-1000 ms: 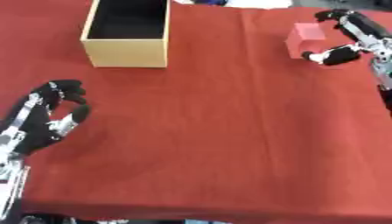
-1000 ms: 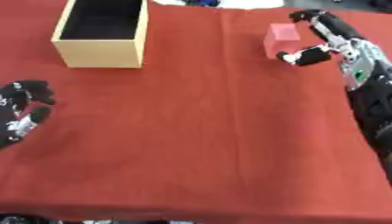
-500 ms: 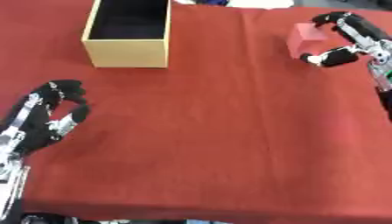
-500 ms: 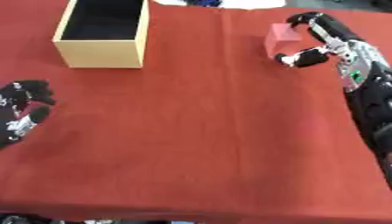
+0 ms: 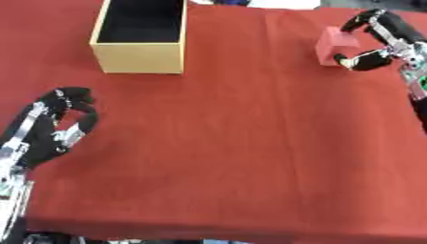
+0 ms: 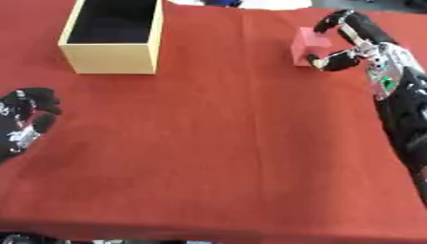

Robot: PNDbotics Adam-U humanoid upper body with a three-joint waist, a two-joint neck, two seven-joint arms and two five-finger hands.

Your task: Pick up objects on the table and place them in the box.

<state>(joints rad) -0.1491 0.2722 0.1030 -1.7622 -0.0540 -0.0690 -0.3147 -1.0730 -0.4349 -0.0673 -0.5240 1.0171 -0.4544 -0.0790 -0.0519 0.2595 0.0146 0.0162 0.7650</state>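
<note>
Pink block [image 5: 336, 42] sits at the far right of the red tabletop [image 5: 233, 143], well apart from the open box [image 5: 140, 37] at far left. It looks rigid and probably light; opposite flat faces suit the hold. Right hand [image 6: 350, 45] curls around it, fingers over the top, thumb low against the near face. Left hand [image 5: 52, 131] rests relaxed, holding nothing, near the lower left.

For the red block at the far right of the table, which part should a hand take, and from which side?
Probably its two opposite side faces, coming from the right. The red block is a small box shape, and the right hand already brackets it there, fingers over the top edge and thumb at the lower front corner.
</note>
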